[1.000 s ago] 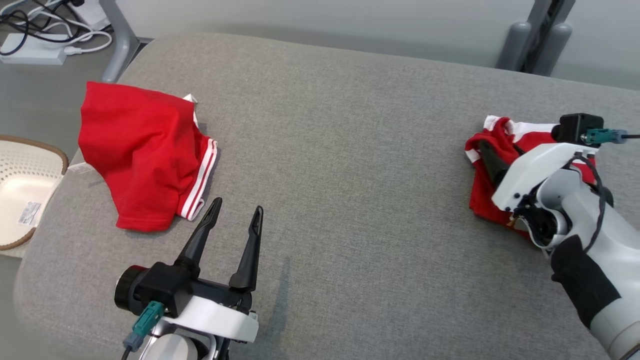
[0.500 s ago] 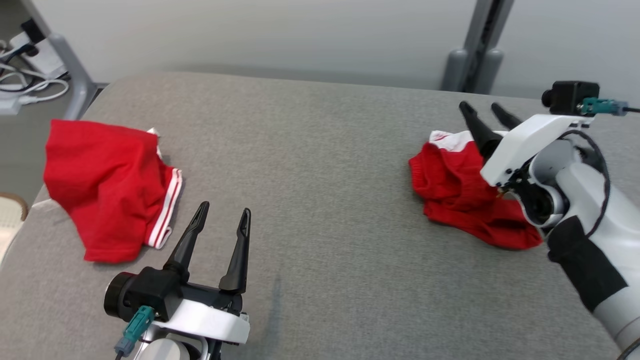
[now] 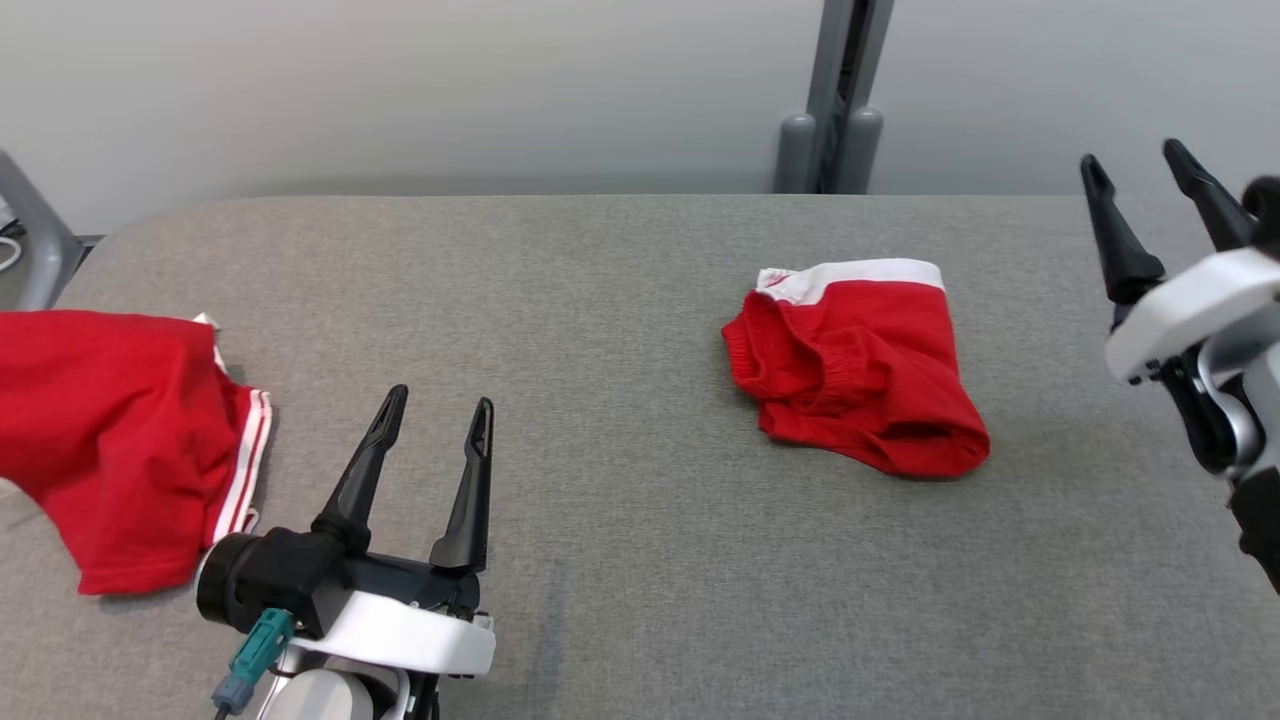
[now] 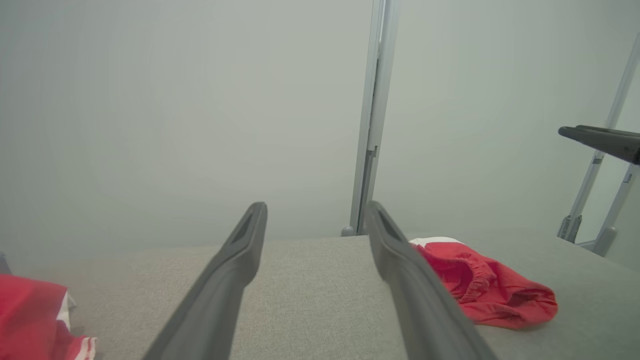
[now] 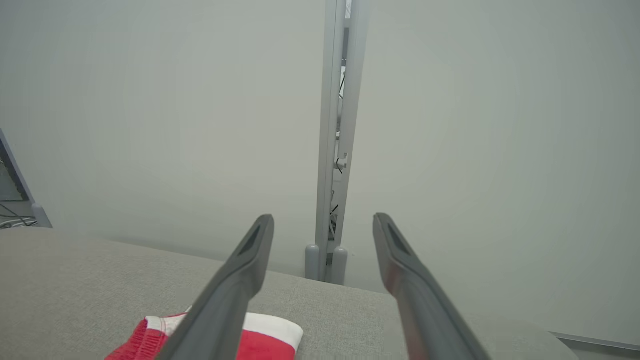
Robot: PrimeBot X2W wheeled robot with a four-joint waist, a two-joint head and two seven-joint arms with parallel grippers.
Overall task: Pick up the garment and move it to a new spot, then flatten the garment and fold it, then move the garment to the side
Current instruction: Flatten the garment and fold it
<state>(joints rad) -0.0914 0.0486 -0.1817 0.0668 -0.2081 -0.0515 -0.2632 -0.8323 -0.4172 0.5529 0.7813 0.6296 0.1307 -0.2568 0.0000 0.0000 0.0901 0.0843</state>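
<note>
A folded red garment with a white waistband lies on the grey padded table, right of centre. It also shows in the left wrist view and at the bottom of the right wrist view. My right gripper hangs open to the right of it, raised and apart from it, with nothing between its fingers. My left gripper stands open and empty over the table's near left. A second red garment with white side stripes lies crumpled at the far left.
A grey upright post stands behind the table's back edge against a pale wall. A grey frame leg shows at the left edge. In the left wrist view, the right gripper's fingers reach in from the right.
The head camera has swung right, so the whole picture shifted left. My right gripper has lifted off the folded garment and drawn back to the right, leaving it on the table. The left gripper has moved a little and risen.
</note>
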